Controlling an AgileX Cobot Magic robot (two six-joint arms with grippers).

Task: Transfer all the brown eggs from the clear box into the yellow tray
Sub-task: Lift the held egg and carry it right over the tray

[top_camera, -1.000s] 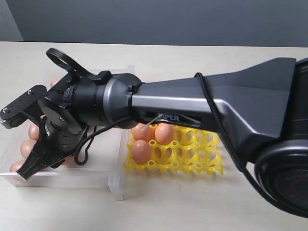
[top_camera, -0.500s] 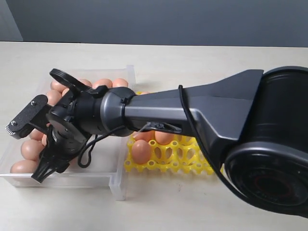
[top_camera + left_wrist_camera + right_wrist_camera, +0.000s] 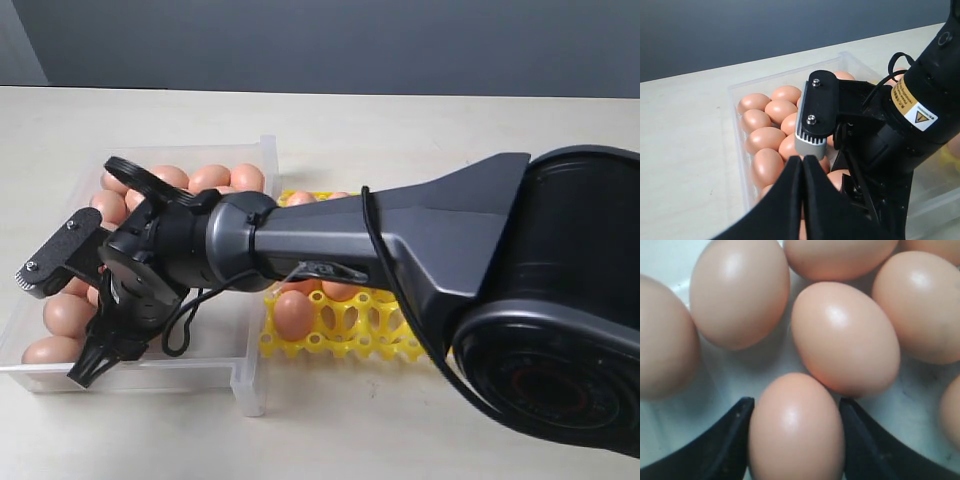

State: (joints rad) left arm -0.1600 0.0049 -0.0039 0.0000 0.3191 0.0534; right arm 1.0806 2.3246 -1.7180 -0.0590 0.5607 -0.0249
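Note:
Many brown eggs (image 3: 62, 312) lie in the clear box (image 3: 245, 372) on the left. The yellow tray (image 3: 352, 330) sits right of it with a few eggs (image 3: 293, 312) in its near-left cups. My right gripper (image 3: 95, 355) reaches across, down into the box's near-left end. In the right wrist view its black fingers (image 3: 737, 432) press both sides of one egg (image 3: 796, 432) that lies on the box floor among others (image 3: 845, 337). My left gripper (image 3: 802, 162) is shut and empty, just outside the box wall (image 3: 736, 125), close to the right arm.
The right arm's dark body (image 3: 330, 235) spans the tray and the box's right half, hiding most cups. A cable loop (image 3: 178, 325) hangs off the wrist. Bare beige table (image 3: 400, 130) lies behind and in front.
The right gripper has sunk lower into the box's near-left end and its jaws now hug one egg. The arm's shoulder has swung closer, filling more of the view.

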